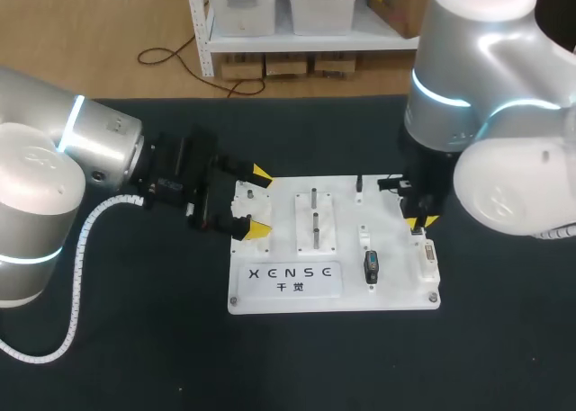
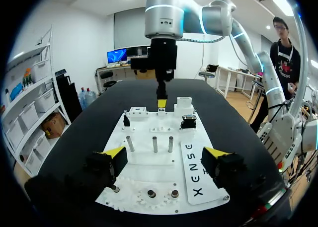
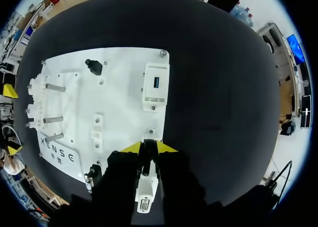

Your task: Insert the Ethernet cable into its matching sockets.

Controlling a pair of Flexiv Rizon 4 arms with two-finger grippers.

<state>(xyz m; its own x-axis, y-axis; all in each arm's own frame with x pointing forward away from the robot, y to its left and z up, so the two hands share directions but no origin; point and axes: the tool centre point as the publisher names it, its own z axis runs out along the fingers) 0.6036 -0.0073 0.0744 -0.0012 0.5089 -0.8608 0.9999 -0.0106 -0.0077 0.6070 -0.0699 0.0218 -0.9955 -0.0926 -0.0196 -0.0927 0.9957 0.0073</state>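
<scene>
1. right hand: set low over the right edge of the white board, which lies flat on the desk. the yellow tips are pressed almost together, leaving only a thin slot. a slim dark piece shows in that slot but is too small to identify, so it cannot be told whether the tips pinch a plug

2. ethernet cable: no cable run or plug can be made out as a separate item in any view. if present, it is judged to be hidden at the right hand's tips

3. white socket block: fixed at the board's right edge, just beside the right hand on the robot's side, and apart from the black connector nearer the board's middle. its long axis runs along that edge, toward and away from the robot. in the right wrist view it shows in the gap under the hand, with a ribbed opening at the end away from the tips. a second white block with a blue port lies ahead of the tips

4. left hand: spread wide at the board's left edge, holding nothing, well apart from the socket block

5. judgement: the right arm is the nearer one. the coming move calls for the right hand to open and let go where it is. any twist about the block's long axis risks jamming
</scene>
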